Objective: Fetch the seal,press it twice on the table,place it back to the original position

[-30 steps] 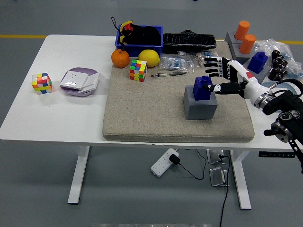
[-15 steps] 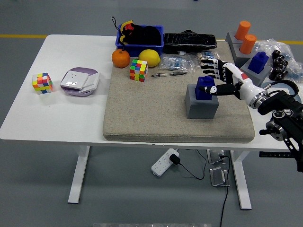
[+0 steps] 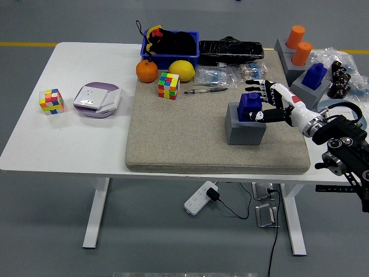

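Seal (image 3: 249,104): blue, seated upright in its grey holder (image 3: 244,128) on the beige mat (image 3: 190,133), right-centre of the bench (image 3: 69,138). Our right hand (image 3: 266,103) is at the seal from the right side, thumb low at its front face, the other fingers (image 3: 258,88) fanned behind and above it. We can't tell whether the digits are closed on the seal or just beside it, so no confirmed grip. Left arm isn't in view. Our read: we're at the grasp step, nothing pressed yet. Risks from here: if we lift with only a thumb-side pinch, the seal could twist or slip out, since the contact looks off-centre. If the seal sits tight in the socket, the holder may come up with it or tip. A second blue seal in a grey holder (image 3: 312,78) and the orange ones (image 3: 298,45) sit near behind the wrist, so a wide retract could knock them. The pen (image 3: 206,90) and plastic bags (image 3: 216,75) lie just beyond the holder, so we'd stamp on the open mat to the left.
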